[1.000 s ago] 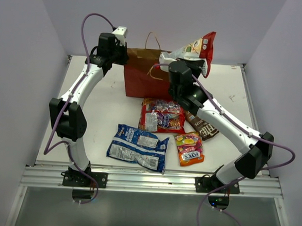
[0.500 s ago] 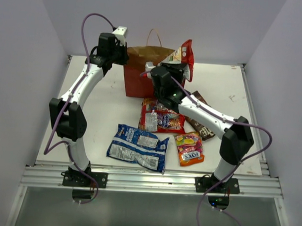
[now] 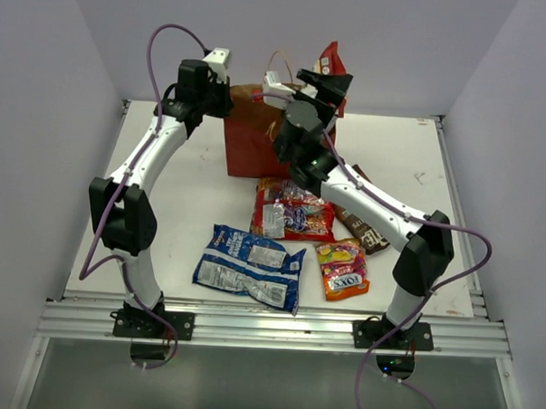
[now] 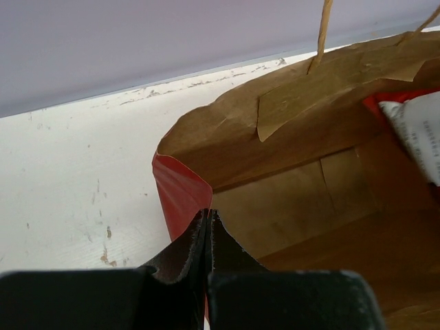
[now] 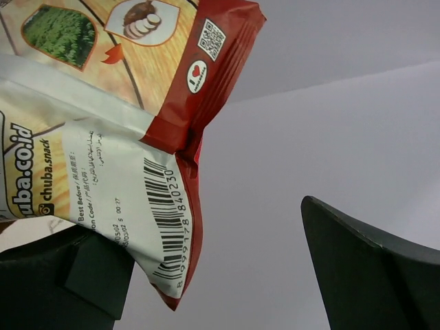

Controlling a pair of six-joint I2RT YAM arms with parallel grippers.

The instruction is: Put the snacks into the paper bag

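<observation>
Between right gripper's (image 3: 325, 81) wide-spread jaws, saw crinkly, glossy white-yellow-red bag (image 5: 137, 172) leaning on one finger, above paper bag's (image 4: 289, 137) mouth. Found left gripper's (image 4: 208, 223) jaws pinched shut on creased kraft rim. Judged drop step in hand; next called for clean fall, then reaching for flat red candy bag (image 3: 293, 210) below jaws.

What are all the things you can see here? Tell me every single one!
paper bag: one, red outside, brown inside, back of the table
white-yellow-red packet: one, poking up over the paper bag's mouth
red packet: one, just in front of the paper bag
brown packet: one, right of the red packet, partly under the right arm
blue-white packet: one, front left
small orange packet: one, front right
table: one, white
left pincer: black, shut on the paper bag's rim
right pincer: black, open, above the paper bag
</observation>
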